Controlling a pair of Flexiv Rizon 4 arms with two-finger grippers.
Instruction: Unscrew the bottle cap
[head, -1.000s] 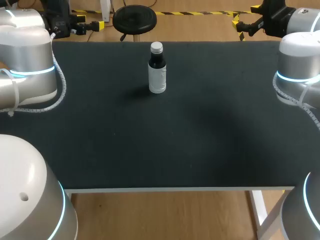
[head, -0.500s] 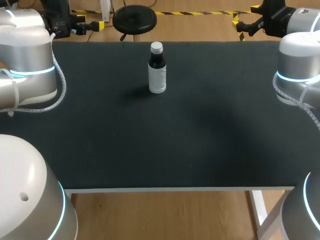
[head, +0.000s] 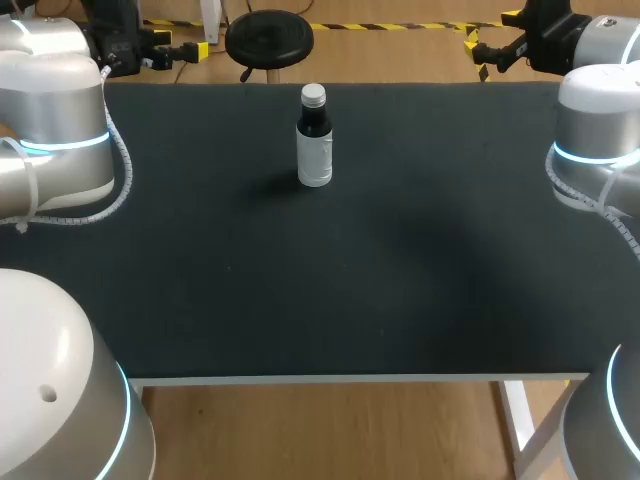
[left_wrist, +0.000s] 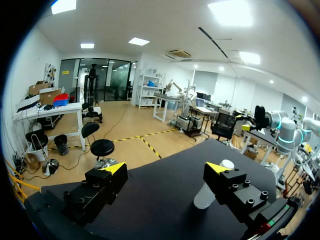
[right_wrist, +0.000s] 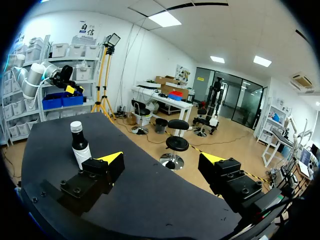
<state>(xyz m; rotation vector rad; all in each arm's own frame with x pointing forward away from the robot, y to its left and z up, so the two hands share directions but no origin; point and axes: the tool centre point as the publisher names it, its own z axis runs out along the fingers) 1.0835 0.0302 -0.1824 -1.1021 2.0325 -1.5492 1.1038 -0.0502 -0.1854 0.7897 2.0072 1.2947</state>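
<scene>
Small dark bottle with white label (head: 315, 150) stands upright far-centre on black tabletop (head: 350, 280), my left claw (left_wrist: 165, 168) and right claw (right_wrist: 161, 158) both spread, empty, well apart from it; I judge it light, slick, tippy: hold labelled body, twist pale screw cap (head: 314, 95).

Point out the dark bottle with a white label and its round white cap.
Dark bottle with a white label (head: 315, 160): head view, on the label.
Round white cap (head: 314, 95): head view, on its top.

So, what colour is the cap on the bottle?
White, or a light silver. The cap on the bottle shows best in the head view.
</scene>
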